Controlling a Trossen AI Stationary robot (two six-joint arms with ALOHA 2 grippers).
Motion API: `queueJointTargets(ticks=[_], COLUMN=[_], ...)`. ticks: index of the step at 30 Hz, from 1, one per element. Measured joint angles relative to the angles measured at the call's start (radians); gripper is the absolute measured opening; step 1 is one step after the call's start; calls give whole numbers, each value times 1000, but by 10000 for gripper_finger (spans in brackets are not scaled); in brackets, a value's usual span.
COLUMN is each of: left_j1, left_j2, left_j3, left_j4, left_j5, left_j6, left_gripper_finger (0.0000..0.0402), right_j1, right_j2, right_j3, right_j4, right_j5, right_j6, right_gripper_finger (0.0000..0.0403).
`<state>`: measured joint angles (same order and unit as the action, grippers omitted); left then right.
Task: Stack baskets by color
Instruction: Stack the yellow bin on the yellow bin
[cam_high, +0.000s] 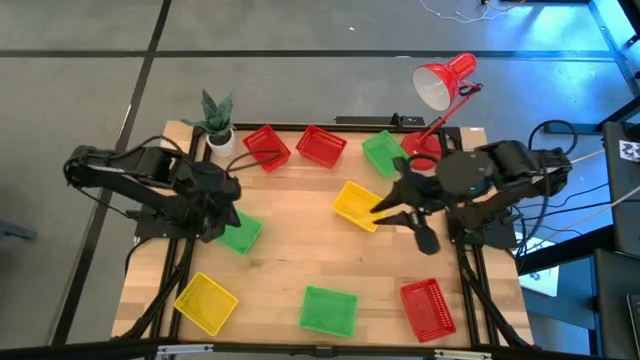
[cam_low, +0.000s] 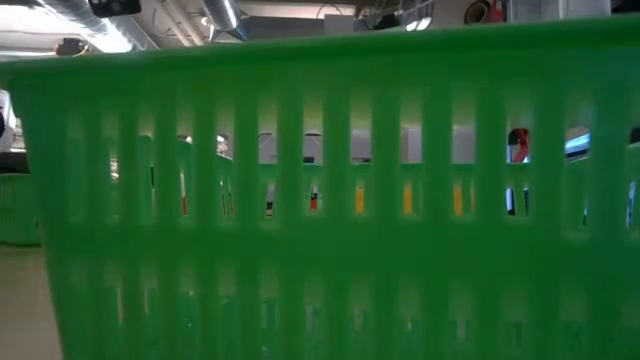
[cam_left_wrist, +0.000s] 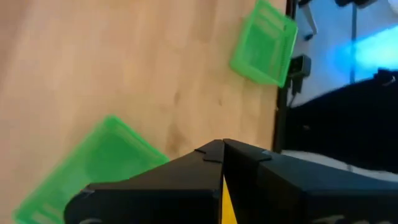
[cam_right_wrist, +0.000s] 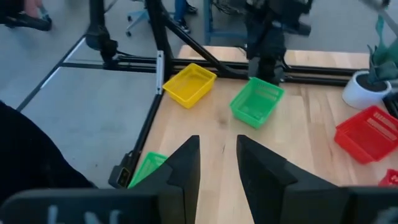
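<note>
Overhead view spans the table (cam_high: 300, 250); low view faces a near green basket (cam_low: 320, 200).

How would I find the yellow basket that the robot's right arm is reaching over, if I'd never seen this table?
Start at the red desk lamp at the table's far right corner. Just to the left of it sits a green basket, and nearer the table's middle from that lies the yellow basket, under the right gripper, whose fingers are open. The other yellow basket sits alone at the near left corner.

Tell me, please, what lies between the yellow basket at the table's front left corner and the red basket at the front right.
In the high view, one green basket lies between the yellow basket and the red basket, apart from both.
</note>
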<state>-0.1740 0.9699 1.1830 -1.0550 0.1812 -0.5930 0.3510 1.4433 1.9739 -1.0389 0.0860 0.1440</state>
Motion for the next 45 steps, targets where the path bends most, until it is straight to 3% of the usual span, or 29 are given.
queueJointTargets(ticks=[5,13,19,23,29,35,40,45], left_j1=[-37,-83,-176,-283,-459,-605,-692,-740], left_j2=[54,154,246,307,394,483,560,623], left_j3=[0,-1,-1,-1,-1,-1,-1,-1], left_j4=[-20,-158,-185,-173,-41,118,173,237], left_j5=[23,27,48,51,32,-84,-119,-120], left_j6=[-127,-312,-675,-803,-997,-1139,-1254,-1263], left_gripper_finger=[9,80,102,99,99,99,99,99], right_j1=[23,47,66,68,68,68,68,68], right_j2=[-15,-18,-18,-18,-18,-18,-18,-18], right_j3=[0,0,0,0,0,0,-1,-1], right_j4=[-26,-41,-40,-41,-43,-43,-44,-44], right_j5=[0,0,0,0,0,-40,-93,-107], right_j6=[2,3,8,6,-19,-53,-57,-44], right_gripper_finger=[105,105,105,105,105,105,105,105])
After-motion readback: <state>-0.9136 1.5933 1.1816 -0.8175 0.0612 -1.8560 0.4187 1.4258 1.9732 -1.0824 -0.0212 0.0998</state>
